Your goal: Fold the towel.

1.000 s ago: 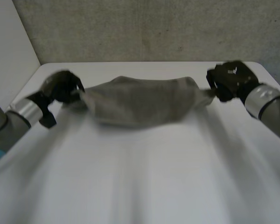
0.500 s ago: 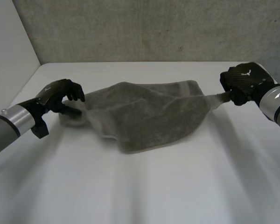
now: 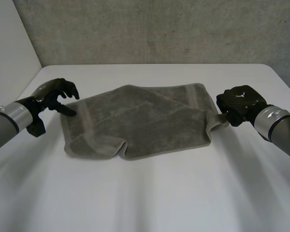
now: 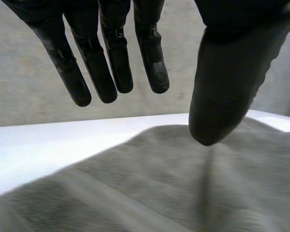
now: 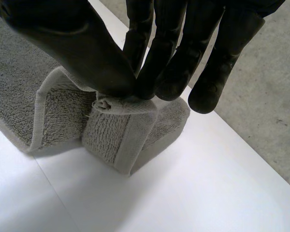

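- The white table [image 3: 145, 203] is bare at 6 o'clock of the cloth. Its top looks smooth, so I judge that a sideways tug would make the cloth slide rather than fold.
- The grey terry-cloth towel [image 3: 140, 123] lies spread on the middle of the table but is not flat. Its near hem has a small tuck at about 7 o'clock, and a slanting overlapped layer runs toward 1 o'clock. Folding now would likely trap those creases and leave the edges mismatched.
- The black right hand [image 3: 239, 101] sits at the towel's 3 o'clock. In its wrist view the thumb presses against the fingers, pinching the bunched, hemmed corner just off the table. The hold takes only the tip of that corner, so a quick lift could pull it free.
- The black left hand [image 3: 55, 92] is at the towel's 10 o'clock, over the left far corner. Its fingers are curved, well apart from the thumb, and hold nothing. I cannot tell whether the thumb touches the cloth.
- The main risk is that the right hand moves while the left has no hold, which would drag the towel askew toward 3 o'clock. When the left hand closes, it may also catch only one layer.
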